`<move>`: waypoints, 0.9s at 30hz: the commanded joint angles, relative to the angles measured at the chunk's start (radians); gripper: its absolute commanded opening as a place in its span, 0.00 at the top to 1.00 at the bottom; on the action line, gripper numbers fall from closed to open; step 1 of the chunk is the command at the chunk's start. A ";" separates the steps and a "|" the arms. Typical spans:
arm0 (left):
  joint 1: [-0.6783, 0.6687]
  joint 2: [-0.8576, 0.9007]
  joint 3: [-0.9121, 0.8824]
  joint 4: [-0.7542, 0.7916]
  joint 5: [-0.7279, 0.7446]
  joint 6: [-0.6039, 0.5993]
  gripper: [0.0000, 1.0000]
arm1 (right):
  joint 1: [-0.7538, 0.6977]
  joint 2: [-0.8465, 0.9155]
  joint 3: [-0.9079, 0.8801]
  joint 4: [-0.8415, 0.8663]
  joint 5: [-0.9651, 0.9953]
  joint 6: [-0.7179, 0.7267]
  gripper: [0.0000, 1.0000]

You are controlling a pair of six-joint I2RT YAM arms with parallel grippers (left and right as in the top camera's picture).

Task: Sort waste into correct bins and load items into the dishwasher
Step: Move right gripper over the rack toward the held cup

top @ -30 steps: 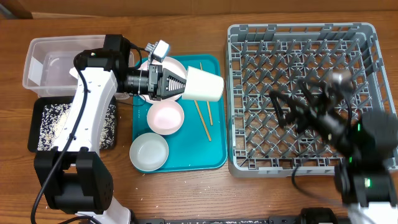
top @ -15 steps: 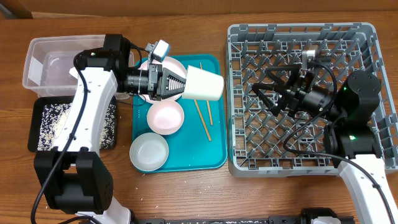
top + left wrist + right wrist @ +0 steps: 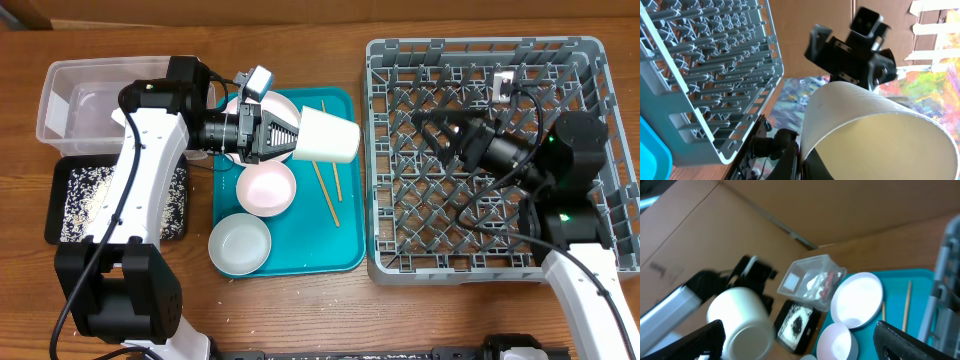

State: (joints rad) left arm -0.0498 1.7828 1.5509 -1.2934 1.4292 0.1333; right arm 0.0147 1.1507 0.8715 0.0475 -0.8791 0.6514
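Note:
My left gripper [image 3: 288, 136] is shut on the rim of the small white cup [image 3: 328, 136], holding it on its side above the teal tray, base toward the rack; the cup fills the lower right of the left wrist view [image 3: 875, 135]. My right gripper [image 3: 436, 138] is open and empty above the left part of the grey dish rack [image 3: 560, 60], facing the cup [image 3: 740, 317]. The pink plate [image 3: 282, 103], pink bowl [image 3: 265, 187], grey-green bowl [image 3: 240, 244] and two chopsticks [image 3: 328, 190] lie on the teal tray. The clear tub [image 3: 812, 282] holds white napkin and a red scrap. The black tray [image 3: 75, 200] holds grains.
The teal tray [image 3: 345, 240] lies between the bins and the rack. The clear tub [image 3: 60, 100] sits at the far left with the black tray in front of it. The rack [image 3: 705, 65] has upright pegs and a raised rim.
My right arm has swung left and back over the rack toward the cup, jaws open. My left arm and the cup have not moved.

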 commanded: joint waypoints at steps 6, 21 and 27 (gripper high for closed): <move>0.005 0.001 0.022 -0.114 -0.042 0.114 0.96 | 0.001 0.094 0.024 0.123 -0.019 0.109 0.04; 0.005 0.001 0.022 -0.179 -0.032 0.185 0.96 | 0.162 0.247 0.024 0.386 -0.280 0.108 0.07; 0.005 0.001 0.022 -0.167 -0.003 0.186 0.96 | 0.213 0.249 0.024 0.401 -0.294 0.108 0.08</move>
State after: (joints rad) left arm -0.0498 1.7828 1.5532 -1.4616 1.3739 0.2657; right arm 0.2031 1.3983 0.8753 0.4408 -1.1500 0.7589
